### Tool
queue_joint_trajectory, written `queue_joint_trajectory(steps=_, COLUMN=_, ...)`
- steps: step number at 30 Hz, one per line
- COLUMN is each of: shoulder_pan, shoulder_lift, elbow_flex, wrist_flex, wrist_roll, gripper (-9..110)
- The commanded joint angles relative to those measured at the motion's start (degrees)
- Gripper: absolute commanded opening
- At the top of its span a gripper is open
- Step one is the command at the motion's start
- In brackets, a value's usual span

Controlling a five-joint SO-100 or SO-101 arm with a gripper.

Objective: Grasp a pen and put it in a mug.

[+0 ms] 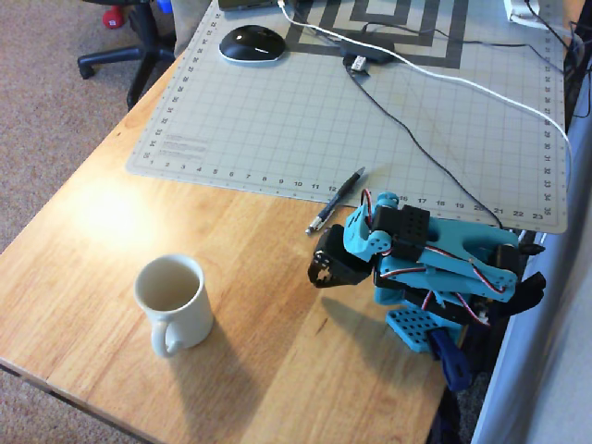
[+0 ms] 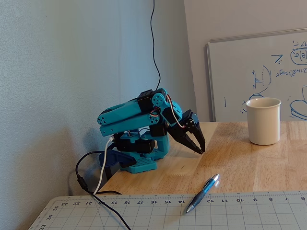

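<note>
Overhead view: the gripper [image 1: 319,270] is seen closed and empty above the wooden table [image 1: 259,351], near the pen [image 1: 335,201] lying across the mat's edge, well apart from the mug [image 1: 173,301].

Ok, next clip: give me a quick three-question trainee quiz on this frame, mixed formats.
1. True or false: the pen lies partly on the cutting mat.
2. Multiple choice: the mug is A) on its side, B) upright and empty, C) held by the arm.
3. Fill in: the gripper is ____ the pen.

Key: 1 true, its other end rests on the wooden table. 2 B. 3 not touching; it hangs folded near the arm's base, fingers together.
</note>
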Motion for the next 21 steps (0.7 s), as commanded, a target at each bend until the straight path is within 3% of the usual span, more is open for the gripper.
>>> queue_joint_trajectory(steps=1, shoulder_pan=0.1, shoulder_lift=-1.1, elbow_flex=-1.1, wrist_flex=-2.3, wrist_roll=0.4, gripper=1)
queue_joint_trajectory(steps=6, shoulder_pan=0.2, shoulder_lift=-14.1, elbow_flex=-8.0, wrist_flex=-8.5, wrist_roll=4.8, gripper=1)
queue_joint_trajectory(steps=15, shoulder_pan=0.4, shoulder_lift=-35.0, elbow_flex=-25.8, wrist_flex=-14.7, wrist_roll=26.5, gripper=1)
queue_joint_trajectory(steps=18, shoulder_pan=3.5, shoulder_lift=-39.8, elbow_flex=-32.3, wrist_flex=-14.7, wrist_roll=27.5, gripper=1)
queue_joint_trajectory(steps=21, shoulder_pan=7.0, shoulder_lift=-44.8, elbow_flex=-38.0, wrist_flex=-14.9, wrist_roll=22.2, gripper=5)
